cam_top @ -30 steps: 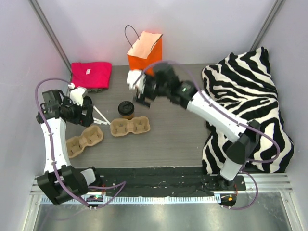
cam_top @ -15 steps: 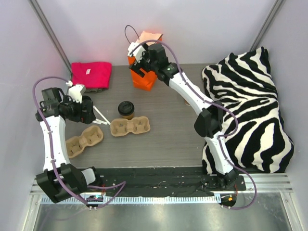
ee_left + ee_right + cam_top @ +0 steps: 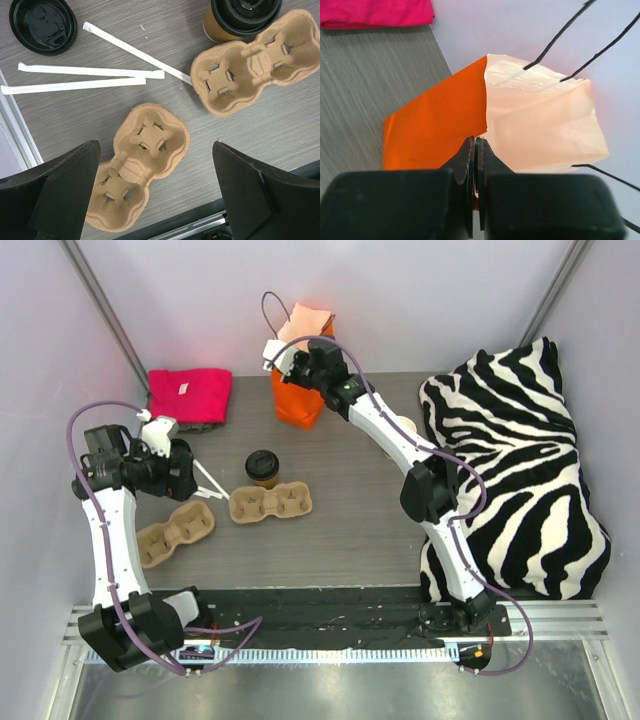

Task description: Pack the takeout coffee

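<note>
The takeout coffee [image 3: 262, 467], its black lid on, stood upright on the grey worktop [image 3: 350, 530], left of centre and well apart from the orange bag [image 3: 298, 403] at the far edge. The cup sat just beside the far left end of a moulded cardboard tray [image 3: 271, 503]; a second tray [image 3: 176, 532] lay nearer and further left.

The right pincer [image 3: 475, 142] was reaching to the far side, its fingers pressed together on the rim of the bag, which leaned over with its pale inside showing in the right wrist view.

The left pincer [image 3: 155, 145] hung above the second tray with its fingers wide apart, holding nothing. Three paper-wrapped straws [image 3: 82, 70] and a loose black lid [image 3: 43, 25] lay on the worktop beside the trays. A folded pink cloth [image 3: 190, 394] lay at the far left, and a zebra-striped blanket [image 3: 520, 470] was heaped along the right side.
</note>
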